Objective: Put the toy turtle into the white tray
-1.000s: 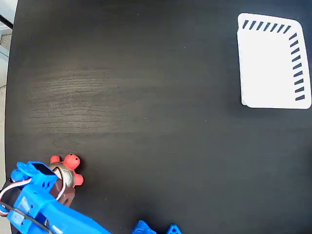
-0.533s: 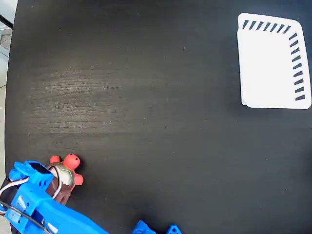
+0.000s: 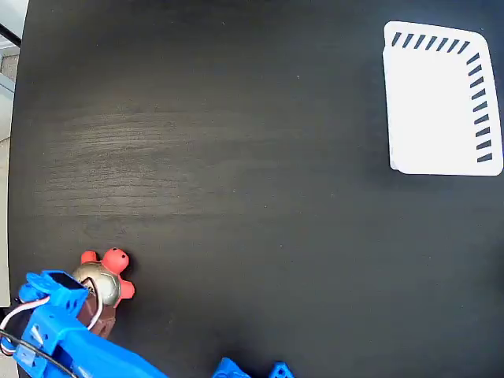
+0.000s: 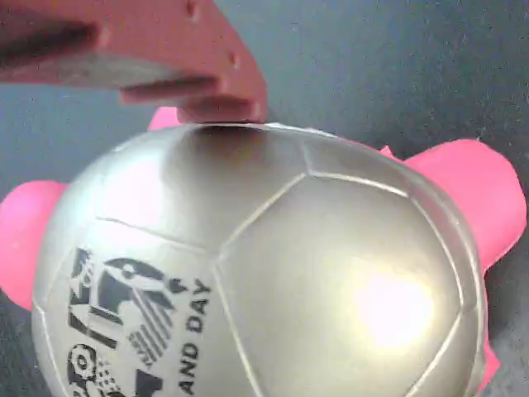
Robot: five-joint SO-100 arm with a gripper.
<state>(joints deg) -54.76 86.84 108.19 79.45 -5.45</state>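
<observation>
The gripper (image 3: pixel 93 303) sits over the toy turtle (image 3: pixel 106 277) (grip unclear); bare black table (image 3: pixel 236 173) separates the white tray (image 3: pixel 441 98).

toy turtle (image 4: pixel 264 273) shell, "AND DAY"

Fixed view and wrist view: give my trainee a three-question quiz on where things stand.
1. True or false: the toy turtle with the shiny beige-gold shell and coral-red legs already lies in the white rectangular plastic tray.
2. In the fixed view, the tray sits at: A) upper right, B) lower left, C) centre.
3. In the wrist view, what does the reddish finger of the blue arm's gripper touch?

Key: 1 false, it rests on the black table at lower left. 2 A. 3 The turtle's shell; the other finger is out of sight.
</observation>
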